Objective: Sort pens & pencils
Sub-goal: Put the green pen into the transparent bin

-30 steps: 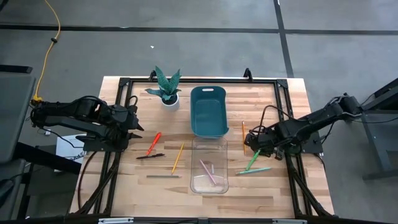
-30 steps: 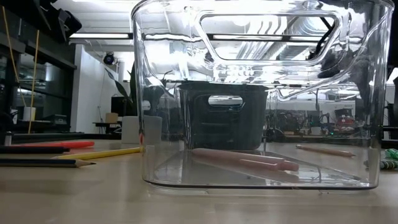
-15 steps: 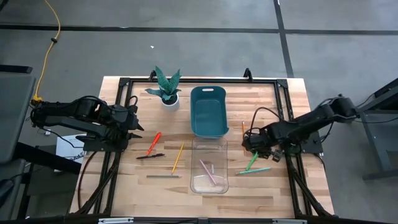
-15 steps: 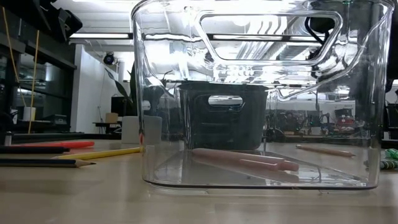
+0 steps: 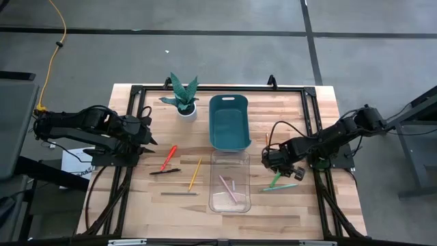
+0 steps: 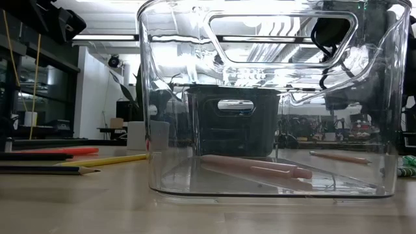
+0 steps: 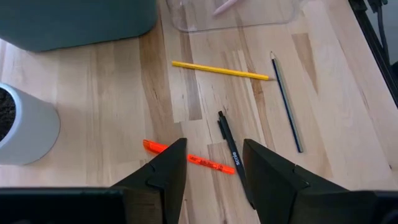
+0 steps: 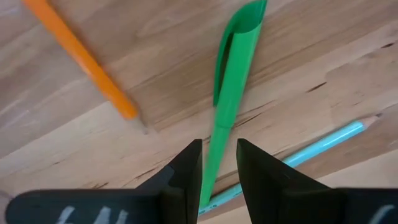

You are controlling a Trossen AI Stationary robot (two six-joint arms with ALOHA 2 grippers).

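so far only one pink pen sits in my clear bin [image 5: 230, 202]; the teal bin [image 5: 228, 124] looks empty. everything else lies loose: red pen [image 5: 168, 156], black pen [image 5: 164, 171] and yellow pencil [image 5: 195, 172] on the left, orange pencil [image 8: 79, 57] on the right. my right claw [image 8: 216, 163] hangs jaws apart over the green pen [image 8: 231, 74], nothing held, and my left claw [image 7: 211, 167] waits open at the left.

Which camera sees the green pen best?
The right wrist view: the green pen fills it, lying between the right gripper's open jaws. The high view shows it small, the low view only a green bit at the edge, the left wrist view nothing.
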